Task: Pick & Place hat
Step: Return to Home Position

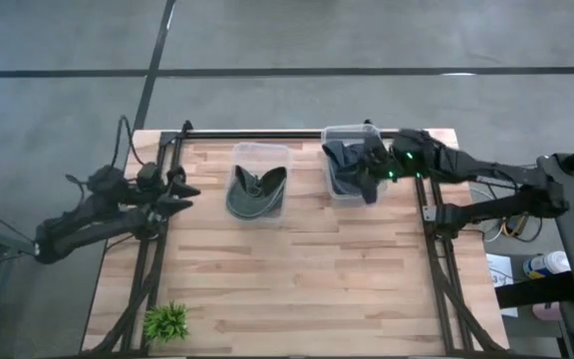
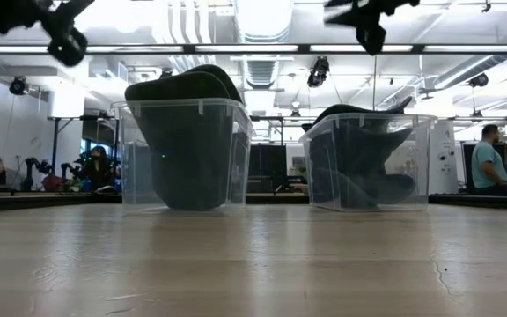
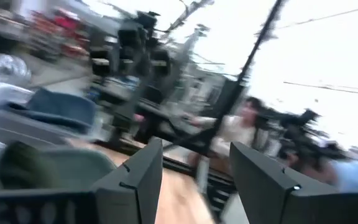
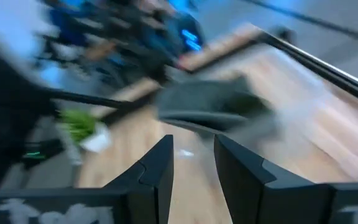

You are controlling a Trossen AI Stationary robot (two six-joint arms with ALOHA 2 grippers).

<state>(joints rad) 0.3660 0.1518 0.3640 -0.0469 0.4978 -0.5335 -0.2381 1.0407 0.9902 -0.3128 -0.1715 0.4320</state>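
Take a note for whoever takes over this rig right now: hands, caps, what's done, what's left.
Left hand: open, empty, at the left edge of the table, clear of the bins.
Right hand: partly shut, empty, raised over the right bin.
Gray caps sit in the left bin; dark caps in the right bin.
Done: no cap lies on the table.
Left: bring both arms home.

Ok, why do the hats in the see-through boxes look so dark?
Low view: white ceiling lights glare behind the two clear plastic bins, so the caps inside turn into dark shapes. High view: even light; the grey caps and dark blue caps show plainly. Left wrist view: glare past the open left pincer.
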